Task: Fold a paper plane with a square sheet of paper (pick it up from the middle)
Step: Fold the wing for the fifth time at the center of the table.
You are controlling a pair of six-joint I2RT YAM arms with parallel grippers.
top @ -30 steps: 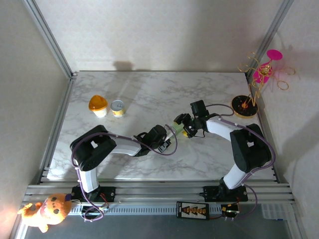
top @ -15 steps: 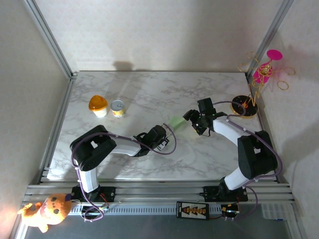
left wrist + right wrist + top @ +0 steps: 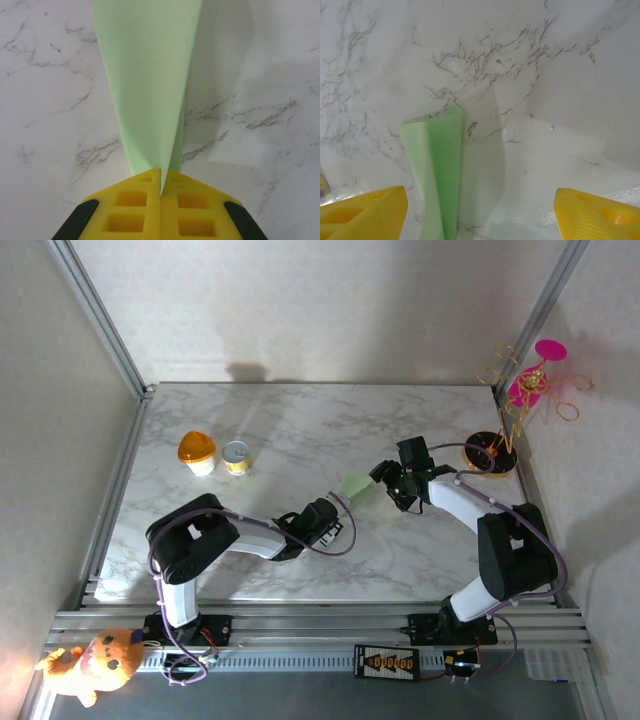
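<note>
From above, the paper plane [image 3: 355, 485] is held off the marble surface [image 3: 300, 430] between the two arms. Its long axis runs from the left pincer [image 3: 337, 504] up toward the right pincer [image 3: 385, 485], which sits near its wide end.

In the left wrist view, the yellow fingers [image 3: 130, 210] are clamped together on the plane's narrow end.

In the right wrist view, the fingers [image 3: 360, 212] stand wide apart and hold nothing. The plane lies ahead, left of centre, so this arm looks better placed for the next pinch.
</note>
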